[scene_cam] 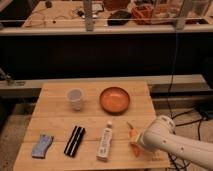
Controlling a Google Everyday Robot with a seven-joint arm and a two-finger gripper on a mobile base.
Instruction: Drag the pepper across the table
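Observation:
The pepper (133, 134), slim and orange-red with a thin green stem pointing toward the bowl, lies near the table's (60, 117) front right corner, just right of the white tube. My gripper (139, 146) sits at the end of the white arm (165, 140), which comes in from the lower right. It is down at the pepper's middle and covers part of it. The jaws stand open; the arm's rounded wrist hides most of them, and I cannot tell whether they touch the pepper.
An orange bowl (114, 99) and a white cup (75, 98) stand at the back of the table. A white tube (104, 141), a black bar (75, 140) and a blue-grey object (42, 145) lie along the front. Dark shelving rises behind.

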